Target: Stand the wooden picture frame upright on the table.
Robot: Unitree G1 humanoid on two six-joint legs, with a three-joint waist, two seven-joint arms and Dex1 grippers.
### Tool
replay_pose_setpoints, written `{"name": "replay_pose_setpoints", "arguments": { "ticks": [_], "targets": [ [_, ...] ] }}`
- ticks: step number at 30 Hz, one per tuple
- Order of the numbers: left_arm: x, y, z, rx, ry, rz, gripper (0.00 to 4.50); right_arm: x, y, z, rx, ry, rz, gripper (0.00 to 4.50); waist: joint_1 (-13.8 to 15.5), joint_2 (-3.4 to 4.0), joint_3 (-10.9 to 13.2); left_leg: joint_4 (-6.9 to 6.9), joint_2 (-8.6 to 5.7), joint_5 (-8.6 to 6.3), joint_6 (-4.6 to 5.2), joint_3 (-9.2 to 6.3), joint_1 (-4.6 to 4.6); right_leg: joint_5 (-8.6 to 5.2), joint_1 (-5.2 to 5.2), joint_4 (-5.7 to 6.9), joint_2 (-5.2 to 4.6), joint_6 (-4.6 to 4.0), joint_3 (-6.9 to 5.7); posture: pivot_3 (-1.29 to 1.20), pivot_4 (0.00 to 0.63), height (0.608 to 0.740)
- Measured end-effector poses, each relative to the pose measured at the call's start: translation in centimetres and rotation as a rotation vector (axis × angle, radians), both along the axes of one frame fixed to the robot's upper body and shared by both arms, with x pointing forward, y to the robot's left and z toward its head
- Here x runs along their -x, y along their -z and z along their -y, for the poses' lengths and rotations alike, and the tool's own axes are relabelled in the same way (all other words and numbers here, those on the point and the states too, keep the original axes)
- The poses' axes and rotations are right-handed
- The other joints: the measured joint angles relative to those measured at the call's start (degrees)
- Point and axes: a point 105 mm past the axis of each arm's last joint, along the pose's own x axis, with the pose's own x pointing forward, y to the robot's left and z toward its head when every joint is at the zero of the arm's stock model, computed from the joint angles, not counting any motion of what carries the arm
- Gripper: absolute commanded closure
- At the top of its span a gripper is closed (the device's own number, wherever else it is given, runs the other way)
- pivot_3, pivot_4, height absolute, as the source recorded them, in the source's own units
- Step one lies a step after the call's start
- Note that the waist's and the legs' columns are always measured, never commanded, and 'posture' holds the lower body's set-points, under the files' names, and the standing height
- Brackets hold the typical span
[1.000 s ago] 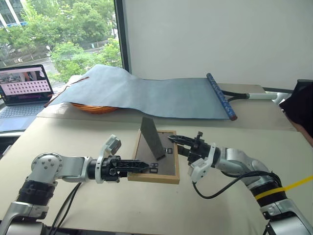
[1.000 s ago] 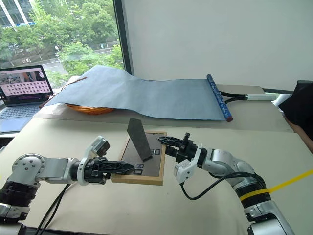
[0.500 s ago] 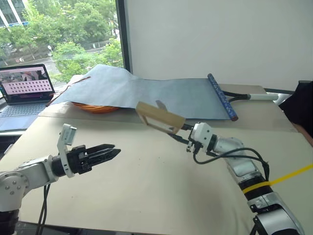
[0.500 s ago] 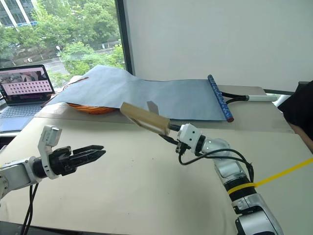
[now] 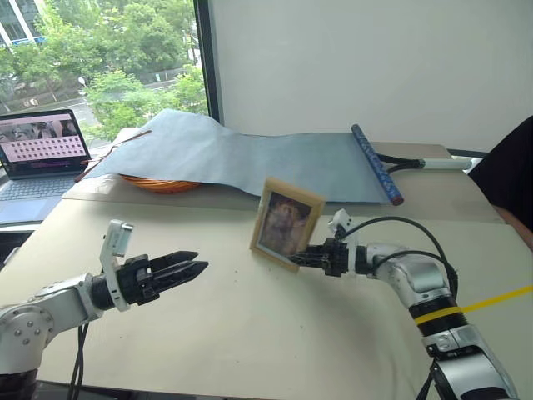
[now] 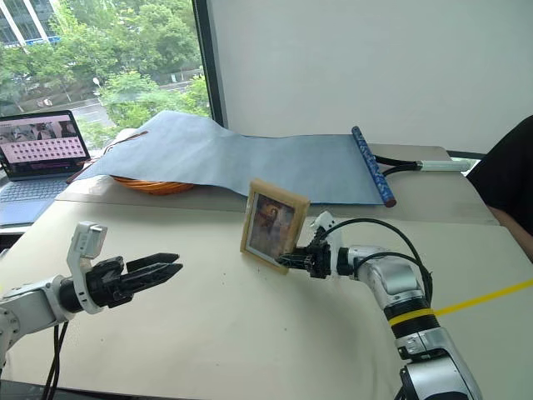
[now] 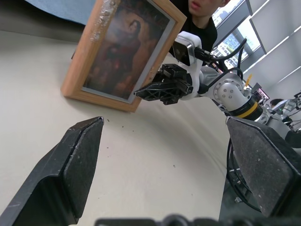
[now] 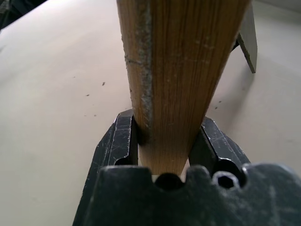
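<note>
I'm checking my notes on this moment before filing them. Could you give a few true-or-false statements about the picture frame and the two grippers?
1. The right gripper is shut on the wooden picture frame. True.
2. The wooden picture frame lies flat, back up, on the table. False: it is upright, picture side toward the robot.
3. The left gripper holds the frame's other edge. False: it is open and apart from the frame.
4. A blue-grey cloth lies behind the frame. True.
</note>
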Motion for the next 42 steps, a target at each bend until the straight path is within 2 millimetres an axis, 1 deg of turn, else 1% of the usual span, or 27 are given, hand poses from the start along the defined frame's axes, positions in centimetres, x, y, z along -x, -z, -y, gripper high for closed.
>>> {"name": "replay_pose_setpoints", "arguments": {
  "ticks": [3,8,11,13,14,16,17,18,20,22,23,24,26,27,29,30,32,33,35,37,40,42],
  "targets": [
    [0.0,0.1,0.0,0.000,0.001,0.001,0.00,1.0,0.3,-0.7,-0.028,-0.052,-0.059,3.28,-0.10,0.00,0.00,0.00,0.00,0.00,0.00,0.00,0.00,0.00,0.00,0.00,0.00,0.00,0.00,0.00,0.150,0.694],
    [-0.1,0.3,0.0,-0.025,0.000,0.010,0.00,1.4,0.4,-1.0,-0.020,-0.062,-0.066,3.28,-0.20,-0.01,-0.01,0.02,0.00,0.00,0.00,0.00,0.00,0.00,-0.01,0.00,0.00,0.01,0.00,0.00,0.150,0.694],
    [0.0,0.9,0.3,-0.059,0.016,0.010,0.00,1.6,0.5,-1.2,-0.010,-0.066,-0.044,3.28,-0.25,-0.01,-0.01,0.01,0.00,-0.01,0.00,0.00,0.01,-0.01,0.00,-0.02,0.00,0.01,0.00,0.00,0.150,0.694],
    [0.0,1.4,0.5,-0.083,0.021,0.007,0.00,1.7,0.6,-1.3,-0.002,-0.068,-0.011,2.27,-0.39,-0.01,-0.01,0.00,0.00,-0.01,0.00,0.00,0.01,-0.01,-0.01,-0.01,0.01,0.00,0.00,0.00,0.150,0.694],
    [-0.1,1.6,0.5,-0.094,0.021,0.012,0.00,1.8,0.7,-1.4,0.006,-0.068,-0.005,2.09,-0.43,-0.01,-0.01,0.00,0.00,-0.01,0.00,0.00,0.01,-0.01,-0.01,-0.02,0.01,0.00,0.00,0.00,0.150,0.694],
    [-0.2,1.9,0.5,-0.118,0.021,0.022,0.00,2.3,1.8,-1.5,0.002,-0.069,-0.044,1.35,-0.32,-0.01,0.00,0.00,0.00,-0.01,0.00,0.00,-0.01,-0.01,-0.02,-0.02,0.00,0.00,0.00,0.00,0.150,0.694],
    [-0.3,2.0,0.5,-0.134,0.018,0.031,0.00,2.5,2.1,-1.4,-0.002,-0.068,-0.063,1.14,-0.25,-0.01,0.01,0.00,0.00,-0.01,0.00,0.01,-0.02,-0.01,-0.02,-0.03,0.00,0.01,0.00,0.00,0.150,0.694],
    [-0.4,2.2,0.4,-0.144,0.015,0.035,0.00,2.5,1.9,-1.4,-0.002,-0.072,-0.059,0.71,-0.22,-0.01,0.01,0.01,0.00,0.00,0.00,0.01,-0.02,-0.01,-0.02,-0.03,0.00,0.01,0.00,0.00,0.150,0.694],
    [-0.6,2.3,0.3,-0.164,0.006,0.056,0.00,2.4,1.0,-0.8,-0.012,-0.055,-0.034,0.05,-0.12,-0.01,0.01,0.02,0.00,0.00,0.00,0.01,-0.02,-0.01,-0.01,-0.03,0.00,0.01,0.00,0.00,0.150,0.694],
    [-0.8,2.4,0.1,-0.180,-0.006,0.070,0.00,2.2,0.3,0.2,-0.023,-0.022,-0.017,0.05,-0.03,-0.01,0.01,0.02,0.00,-0.01,0.00,0.01,-0.02,-0.01,-0.01,-0.06,0.00,0.01,0.00,0.00,0.150,0.694],
    [-1.0,2.4,0.0,-0.194,-0.020,0.086,0.00,2.3,-0.1,1.0,-0.031,0.005,-0.009,0.05,0.14,-0.01,0.01,0.00,0.00,-0.01,0.00,0.01,-0.02,-0.01,0.00,-0.09,0.00,0.01,0.00,0.00,0.150,0.694],
    [-1.2,2.5,-0.2,-0.199,-0.036,0.102,0.00,2.4,-0.1,1.6,-0.037,0.025,-0.009,0.05,0.23,-0.01,0.01,-0.01,-0.01,-0.01,0.00,0.00,-0.02,-0.02,0.01,-0.12,-0.01,0.02,0.00,0.00,0.150,0.694],
    [-2.1,2.9,-0.7,-0.208,-0.113,0.150,0.00,3.0,-0.1,3.6,-0.041,0.091,-0.003,0.05,0.45,-0.01,0.00,-0.02,-0.01,-0.03,0.04,0.01,-0.03,-0.01,0.03,-0.19,-0.01,0.01,0.00,0.00,0.150,0.694],
    [-2.4,3.1,-0.9,-0.219,-0.144,0.160,0.00,3.2,0.0,4.3,-0.036,0.115,0.008,0.05,0.40,-0.01,0.00,-0.03,0.00,-0.03,0.04,0.01,-0.04,-0.01,0.03,-0.19,-0.01,0.01,0.00,0.00,0.150,0.694],
    [-3.2,3.8,-1.7,-0.267,-0.234,0.196,0.00,3.9,-0.1,5.7,-0.034,0.177,0.077,0.05,0.30,-0.01,0.00,-0.04,0.00,-0.04,0.05,0.01,-0.04,-0.01,0.02,-0.19,0.00,0.01,0.00,0.00,0.150,0.694],
    [-3.6,4.2,-2.1,-0.312,-0.275,0.218,0.00,3.9,-0.5,6.2,-0.023,0.222,0.180,0.05,0.23,-0.01,0.00,-0.04,0.00,-0.04,0.05,0.00,-0.04,-0.02,0.01,-0.19,0.00,0.02,0.00,0.00,0.150,0.694],
    [-4.4,5.1,-2.8,-0.414,-0.341,0.256,0.00,3.8,-1.9,6.8,-0.010,0.335,0.405,0.05,-0.23,0.00,0.00,-0.01,0.00,-0.03,0.05,0.01,-0.03,-0.03,0.00,-0.19,0.00,0.09,0.01,0.00,0.150,0.694],
    [-4.6,5.5,-2.9,-0.453,-0.352,0.280,0.00,3.9,-2.5,7.1,0.005,0.374,0.476,0.05,-0.34,0.00,0.00,0.00,0.00,-0.02,0.03,0.01,-0.03,-0.01,0.01,-0.20,-0.01,0.11,0.02,0.00,0.150,0.694],
    [-4.7,6.0,-2.6,-0.505,-0.353,0.321,0.00,4.5,-3.3,7.2,0.028,0.419,0.558,0.05,-0.22,-0.02,-0.01,0.02,0.00,-0.02,0.03,0.01,-0.02,0.02,0.05,-0.20,-0.01,0.08,0.02,0.00,0.150,0.694],
    [-4.7,6.6,-2.0,-0.530,-0.343,0.344,0.00,4.9,-3.2,7.1,0.050,0.448,0.575,0.05,-0.03,-0.02,-0.01,0.03,0.00,-0.02,0.02,0.01,-0.02,0.02,0.06,-0.20,-0.01,0.08,0.01,0.00,0.150,0.694],
    [-5.0,7.3,-1.8,-0.529,-0.357,0.329,0.00,4.7,-2.6,7.6,0.070,0.519,0.564,0.05,0.01,-0.02,-0.01,0.04,0.00,-0.01,0.02,0.01,-0.02,0.03,0.07,-0.19,-0.01,0.09,0.02,0.00,0.150,0.694],
    [-5.4,7.4,-1.6,-0.517,-0.373,0.328,0.00,4.6,-2.3,7.9,0.071,0.563,0.554,0.05,0.01,-0.02,-0.01,0.04,0.00,-0.01,0.02,0.01,-0.02,0.03,0.07,-0.18,-0.01,0.09,0.01,0.00,0.150,0.694]
  ]
}}
